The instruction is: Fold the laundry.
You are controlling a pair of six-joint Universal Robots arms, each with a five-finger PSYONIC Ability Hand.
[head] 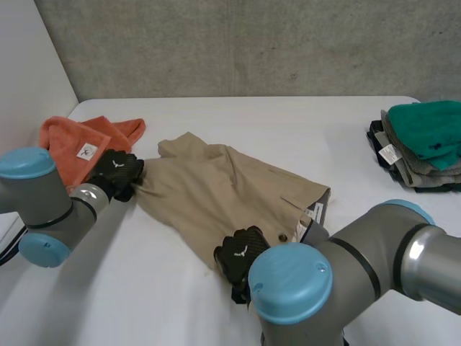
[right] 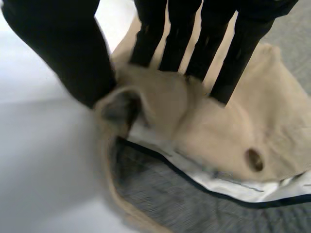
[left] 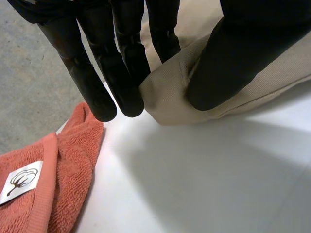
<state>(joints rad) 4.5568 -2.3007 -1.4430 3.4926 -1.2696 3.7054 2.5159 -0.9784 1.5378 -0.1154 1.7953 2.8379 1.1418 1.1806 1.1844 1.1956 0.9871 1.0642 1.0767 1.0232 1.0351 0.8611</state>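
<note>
Examiner: Location and character of the item are requested.

Recorder: Beige shorts (head: 230, 187) are found spread, somewhat rumpled, in the middle of the white table (head: 302, 119), with the waistband toward the near right. The woven cloth is judged light and limp, with no stiffness except at the lined waistband and around the button (right: 254, 159). Some grip is expected from the weave, so slipping is thought unlikely. Nothing fragile is noted. An orange towel (head: 72, 137) lies at the far left, just beside the shorts, and a stack of folded clothes (head: 421, 144) is set well apart at the far right.

Examiner: Where should hold be taken?

Recorder: Hems and waistband are recommended, since doubled seams are judged to bear a pull better than a single layer. A hold at two opposite edges would let the cloth be drawn flat.

Examiner: State of the hands?

Recorder: The left hand (head: 115, 173) is recorded at the left edge of the shorts, with a hemmed corner pinched between its straight fingers (left: 121, 73) and the thumb (left: 233, 63). The right hand (head: 241, 256) is recorded at the near edge, by the waistband, with a bunched fold clamped between thumb and fingers. Neither is seen spread open.
</note>
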